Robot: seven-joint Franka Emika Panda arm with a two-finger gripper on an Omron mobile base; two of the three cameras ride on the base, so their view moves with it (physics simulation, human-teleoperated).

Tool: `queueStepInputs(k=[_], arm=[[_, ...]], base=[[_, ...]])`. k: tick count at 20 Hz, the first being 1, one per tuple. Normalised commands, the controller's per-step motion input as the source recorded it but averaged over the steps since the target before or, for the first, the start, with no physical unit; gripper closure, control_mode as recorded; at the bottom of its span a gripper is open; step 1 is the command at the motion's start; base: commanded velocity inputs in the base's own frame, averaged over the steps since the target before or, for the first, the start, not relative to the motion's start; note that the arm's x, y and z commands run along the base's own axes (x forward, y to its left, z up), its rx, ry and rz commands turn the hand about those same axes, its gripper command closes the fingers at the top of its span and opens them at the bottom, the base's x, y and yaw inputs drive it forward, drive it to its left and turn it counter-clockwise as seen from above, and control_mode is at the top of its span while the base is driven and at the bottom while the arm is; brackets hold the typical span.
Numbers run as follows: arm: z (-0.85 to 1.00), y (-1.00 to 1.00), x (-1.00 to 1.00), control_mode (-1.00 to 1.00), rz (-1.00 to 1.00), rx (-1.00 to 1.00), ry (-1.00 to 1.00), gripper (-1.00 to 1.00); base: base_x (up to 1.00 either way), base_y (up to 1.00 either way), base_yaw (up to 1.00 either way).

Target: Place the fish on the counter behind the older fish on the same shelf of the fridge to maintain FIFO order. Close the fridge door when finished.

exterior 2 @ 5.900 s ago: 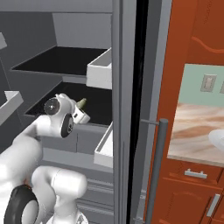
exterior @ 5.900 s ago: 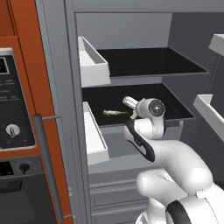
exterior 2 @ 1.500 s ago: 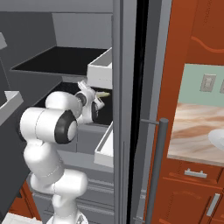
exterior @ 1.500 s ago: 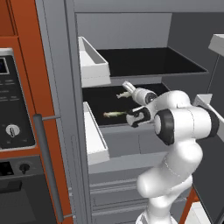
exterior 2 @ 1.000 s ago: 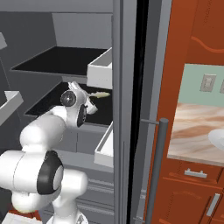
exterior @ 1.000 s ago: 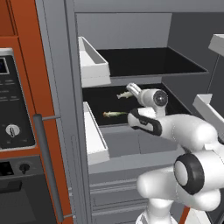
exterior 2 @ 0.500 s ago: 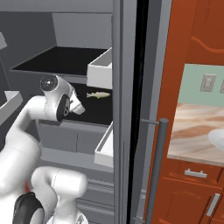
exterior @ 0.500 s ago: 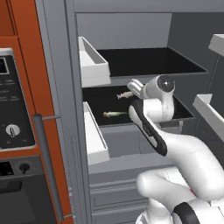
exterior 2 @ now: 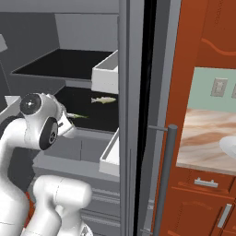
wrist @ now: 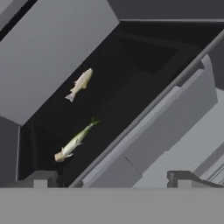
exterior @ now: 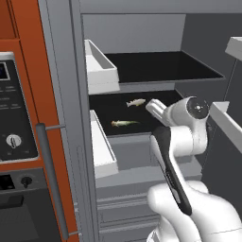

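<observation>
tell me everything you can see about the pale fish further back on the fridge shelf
The pale fish is small, plump and cream-tan, with a short body and a slightly darker tail. It lies flat on the black shelf of the open fridge, toward the back, behind the slimmer yellowish fish and apart from it. Only the shelf touches it. In the hand view it lies slantwise, and the open gripper is clear of it.

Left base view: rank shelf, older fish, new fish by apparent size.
1. shelf, by far the largest.
2. older fish, looks longer than the new fish.
3. new fish, lies farther back.
</observation>
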Motion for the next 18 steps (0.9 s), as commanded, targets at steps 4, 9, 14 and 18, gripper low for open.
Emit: queueStepInputs(k=[4,9,14,18], arm=[[-0.12,0.02,-0.4,-1.0,0.01,-0.02,0.03,-1.0],[-0.07,0.0,-0.05,-1.0,0.0,0.0,0.04,-1.0],[-0.09,-0.06,-0.67,-1.0,-0.01,0.0,0.0,-1.0],[-0.08,0.0,-0.47,1.0,-0.02,0.0,0.0,-1.0]], base=[[0.0,0.0,0.0],[0.0,0.0,0.0],[0.0,0.0,0.0],[-0.5,0.0,-0.01]])
